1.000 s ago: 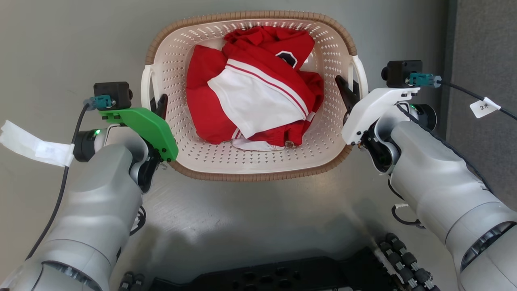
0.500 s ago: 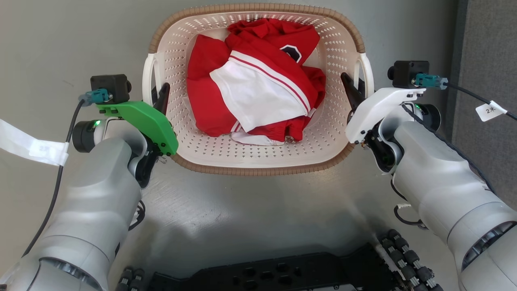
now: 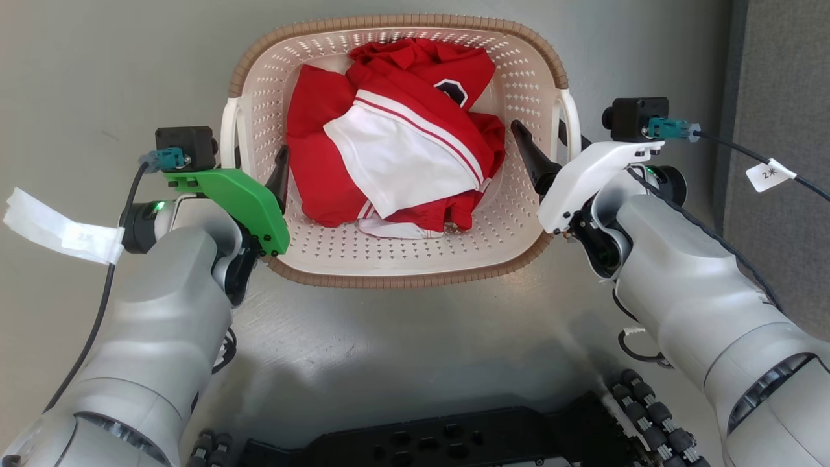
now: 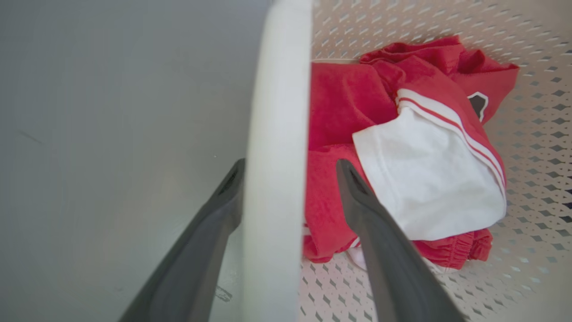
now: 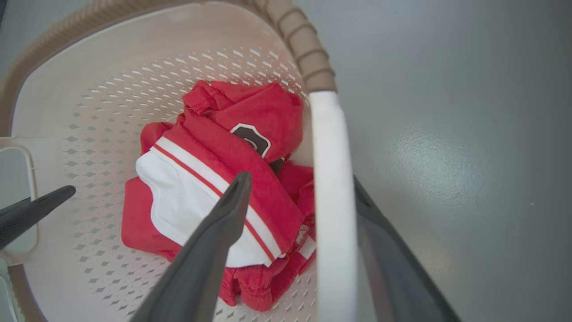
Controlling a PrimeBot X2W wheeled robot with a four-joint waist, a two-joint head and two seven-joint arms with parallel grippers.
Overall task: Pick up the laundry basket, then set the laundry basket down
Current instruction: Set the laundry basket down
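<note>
The laundry basket (image 3: pixel 395 281) is sitting on the grey floor (image 3: pixel 415 350) squarely between the arms, its long axis running side to side, while the left pincer (image 4: pixel 290 163) and right pincer (image 5: pixel 300 180), both gaping wide, are each straddling a white handle (image 4: pixel 277 112), one finger inside and one outside.

Bright, even light; a soft shadow and dull sheen mark the floor (image 3: pixel 389 350) on the robot's side of the laundry basket (image 3: pixel 395 280). Wrist views blur its near handle (image 4: pixel 275 134).
</note>
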